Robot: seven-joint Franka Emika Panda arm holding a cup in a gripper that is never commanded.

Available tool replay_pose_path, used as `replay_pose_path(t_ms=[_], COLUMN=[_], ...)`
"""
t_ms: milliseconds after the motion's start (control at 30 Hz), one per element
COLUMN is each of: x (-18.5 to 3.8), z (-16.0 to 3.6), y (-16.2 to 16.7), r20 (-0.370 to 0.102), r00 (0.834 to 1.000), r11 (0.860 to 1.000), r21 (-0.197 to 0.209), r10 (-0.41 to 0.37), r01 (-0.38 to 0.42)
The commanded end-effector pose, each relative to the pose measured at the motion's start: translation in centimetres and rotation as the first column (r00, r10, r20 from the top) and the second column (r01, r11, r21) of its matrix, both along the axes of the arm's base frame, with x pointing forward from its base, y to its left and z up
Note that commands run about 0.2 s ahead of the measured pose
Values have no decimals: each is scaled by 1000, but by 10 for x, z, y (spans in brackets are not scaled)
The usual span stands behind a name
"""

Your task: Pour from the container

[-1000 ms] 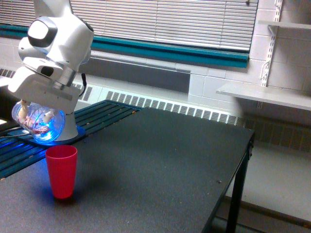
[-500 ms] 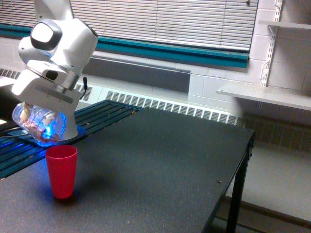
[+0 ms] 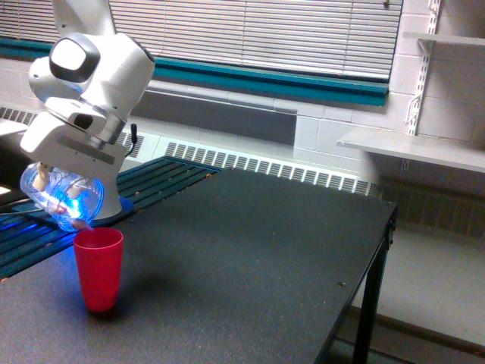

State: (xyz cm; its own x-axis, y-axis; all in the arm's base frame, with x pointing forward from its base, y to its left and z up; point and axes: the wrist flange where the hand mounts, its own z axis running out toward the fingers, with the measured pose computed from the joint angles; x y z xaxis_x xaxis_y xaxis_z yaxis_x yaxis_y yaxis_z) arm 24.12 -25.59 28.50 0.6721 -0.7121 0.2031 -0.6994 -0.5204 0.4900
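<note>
The container (image 3: pixel 62 196), a clear rounded plastic jar with pinkish-brown bits inside, hangs tilted at the exterior view's left. Its lower end points down toward the red cup (image 3: pixel 98 269). My gripper (image 3: pixel 57 180) is shut on the container, under the white arm head (image 3: pixel 87 83). The jar's mouth sits just above the cup's rim, and a pinkish bit shows at the mouth. The red cup stands upright on the dark table (image 3: pixel 250 258). Blue light glows through the jar.
A dark slatted rack (image 3: pixel 163 174) lies behind the cup at the table's back left. A white round base (image 3: pixel 110 205) on a blue disc stands there. The table's edge and leg (image 3: pixel 367 303) drop off at the exterior view's right. A wall shelf (image 3: pixel 413 148) is farther right.
The arm head has turned further and the container has tipped more steeply, its mouth dropping toward the red cup's rim. The cup has stayed in place.
</note>
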Motion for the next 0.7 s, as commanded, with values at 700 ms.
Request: replay_pose_path(t_ms=[700], x=[4], z=[16], y=[-5], r20=[70], r00=[997], r11=[1000], r21=[9], r10=[-25], r01=[25])
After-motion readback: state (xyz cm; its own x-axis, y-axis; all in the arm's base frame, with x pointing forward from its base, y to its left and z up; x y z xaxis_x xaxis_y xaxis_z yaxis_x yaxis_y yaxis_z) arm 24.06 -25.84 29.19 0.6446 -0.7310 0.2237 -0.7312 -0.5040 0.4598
